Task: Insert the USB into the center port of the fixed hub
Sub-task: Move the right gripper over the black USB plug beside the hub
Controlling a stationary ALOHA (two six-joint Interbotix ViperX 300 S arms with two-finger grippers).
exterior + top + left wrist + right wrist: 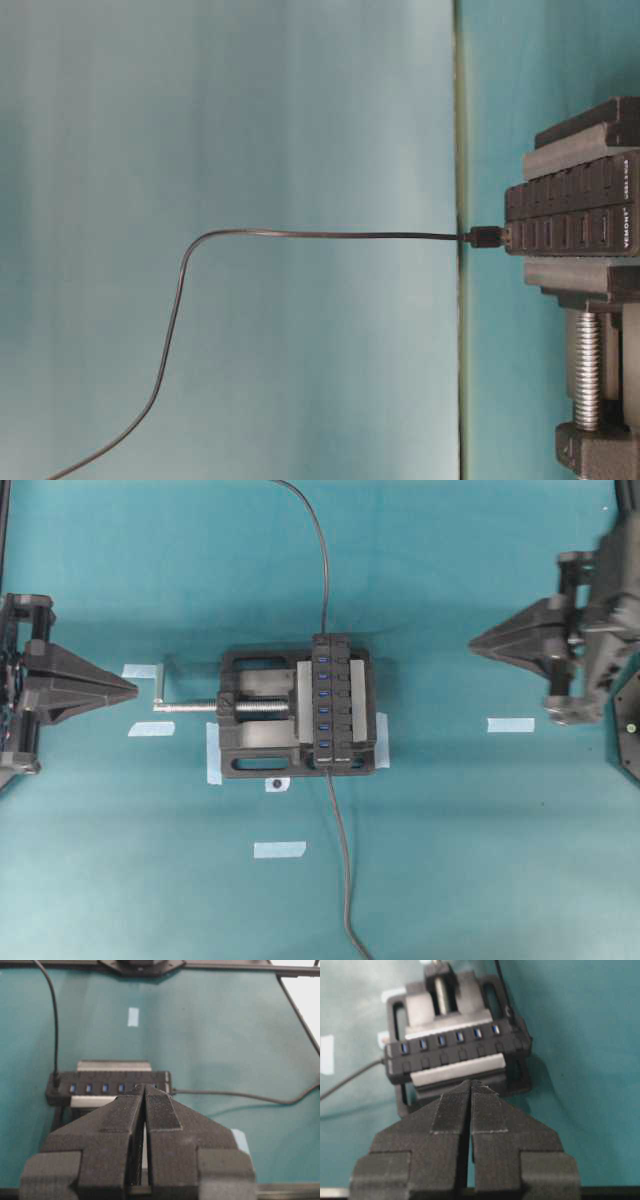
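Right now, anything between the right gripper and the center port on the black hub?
Nothing visible. Bare teal cloth lies between the shut right gripper and the black vise clamping the long black hub. The centre blue port faces up, uncovered; both thin cables leave the hub's ends.

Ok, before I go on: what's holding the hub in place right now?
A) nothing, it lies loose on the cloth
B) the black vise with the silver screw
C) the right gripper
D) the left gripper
B: in the overhead view the fixed hub sits clamped in the black vise, while the left gripper and right gripper are both shut and well apart from it.
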